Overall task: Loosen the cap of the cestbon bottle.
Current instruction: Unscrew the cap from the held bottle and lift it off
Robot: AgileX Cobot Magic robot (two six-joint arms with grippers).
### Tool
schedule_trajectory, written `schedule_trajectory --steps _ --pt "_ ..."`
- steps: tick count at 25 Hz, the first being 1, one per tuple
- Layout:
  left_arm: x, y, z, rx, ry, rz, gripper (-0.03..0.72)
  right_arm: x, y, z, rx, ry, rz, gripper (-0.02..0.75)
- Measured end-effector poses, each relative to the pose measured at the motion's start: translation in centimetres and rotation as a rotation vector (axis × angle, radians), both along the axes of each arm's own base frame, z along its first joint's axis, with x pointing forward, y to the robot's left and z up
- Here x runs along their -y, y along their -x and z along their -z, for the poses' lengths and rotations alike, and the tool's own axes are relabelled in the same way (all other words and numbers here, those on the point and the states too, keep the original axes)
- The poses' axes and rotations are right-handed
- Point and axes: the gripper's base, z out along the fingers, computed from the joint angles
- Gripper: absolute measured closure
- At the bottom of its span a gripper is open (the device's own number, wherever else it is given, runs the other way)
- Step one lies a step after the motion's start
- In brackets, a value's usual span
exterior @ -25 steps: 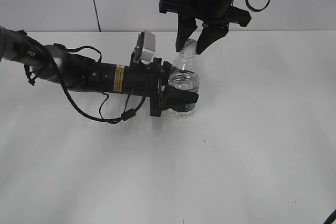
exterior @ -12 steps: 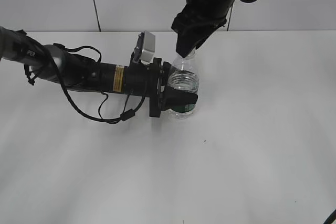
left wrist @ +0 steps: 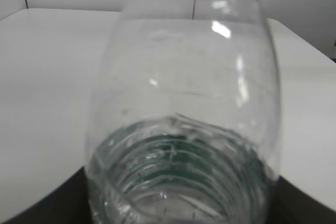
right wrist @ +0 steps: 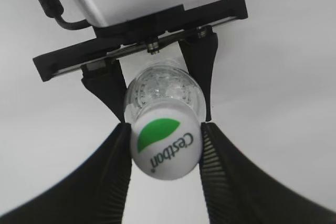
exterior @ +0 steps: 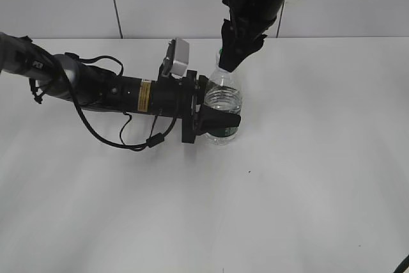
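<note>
The cestbon bottle (exterior: 224, 103) stands upright on the white table, clear with a dark green label band. My left gripper (exterior: 220, 121) reaches in from the left and is shut on its lower body; the bottle fills the left wrist view (left wrist: 184, 129). My right gripper (exterior: 229, 61) comes down from above and is shut on the cap, which it hides in the exterior view. In the right wrist view the white cap (right wrist: 165, 148) with its green leaf mark sits between the two ribbed fingers (right wrist: 113, 166), both touching its sides. My left gripper's black fingers (right wrist: 202, 64) show below it.
The white table (exterior: 307, 177) extends around the bottle. A grey wall with a dark vertical seam (exterior: 114, 1) stands behind. My left arm's cable (exterior: 137, 142) loops on the table left of the bottle.
My right gripper has stayed shut on the cap and has rotated about its axis, its camera swinging round to the left. The left gripper and bottle have not moved.
</note>
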Motion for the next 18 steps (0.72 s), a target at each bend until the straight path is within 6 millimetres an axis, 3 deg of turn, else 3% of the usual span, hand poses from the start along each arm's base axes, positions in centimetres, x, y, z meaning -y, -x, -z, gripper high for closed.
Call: schedule_trajectory --steps 8,18 --pt "0.0 0.01 -0.01 0.001 0.001 0.001 0.279 0.0 -0.02 0.0 0.066 0.024 -0.183 0.433" --pt "0.0 0.01 -0.01 0.001 0.001 0.001 0.279 0.0 -0.06 -0.09 0.102 0.036 -0.274 0.433"
